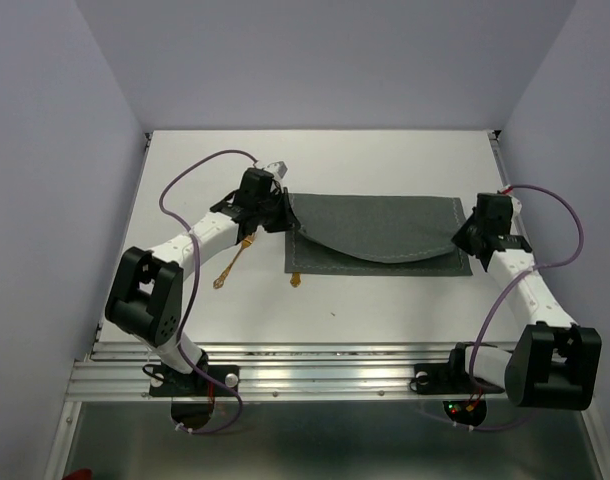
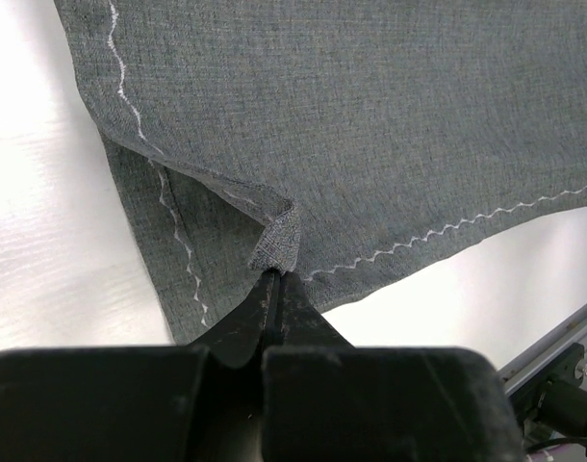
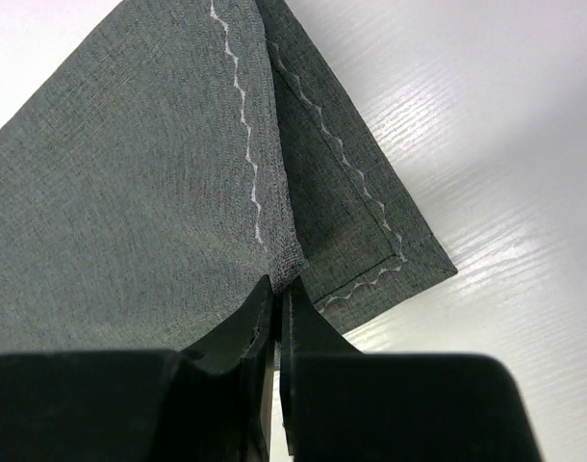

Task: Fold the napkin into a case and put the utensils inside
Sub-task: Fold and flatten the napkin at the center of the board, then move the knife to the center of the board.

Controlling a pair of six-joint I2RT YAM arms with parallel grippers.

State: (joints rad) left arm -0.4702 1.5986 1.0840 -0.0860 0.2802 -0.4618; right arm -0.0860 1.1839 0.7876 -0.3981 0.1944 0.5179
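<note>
In the top view we see the napkin (image 1: 380, 235) spread across the middle of the frame on the white table (image 1: 385, 320), with one arm at each short end. The left gripper (image 1: 280, 214) sits at the cloth's upper-left corner and the right gripper (image 1: 464, 241) at its right edge, a little lower in the frame. Between them the top layer of cloth sags in a shallow curve, while the layer beneath lies flat, its pale hem line running along the lower edge.

From the left wrist, the left gripper (image 2: 274, 281) comes up from the bottom centre with its jaws pressed together on a small bunched fold of the napkin (image 2: 370, 125). The cloth fans out above the tips and fills most of the upper frame.

From the right wrist, the right gripper (image 3: 277, 289) is likewise clamped on the napkin (image 3: 130, 192), pinching it where two stitched layers meet (the zigzag seams run up and away from the tips).

One utensil (image 1: 232, 266) lies bare on the table at centre left, just below the left gripper and apart from the cloth. A small orange-brown tip (image 1: 296, 280) pokes out beneath the napkin's lower-left corner; we cannot tell what it is.
</note>
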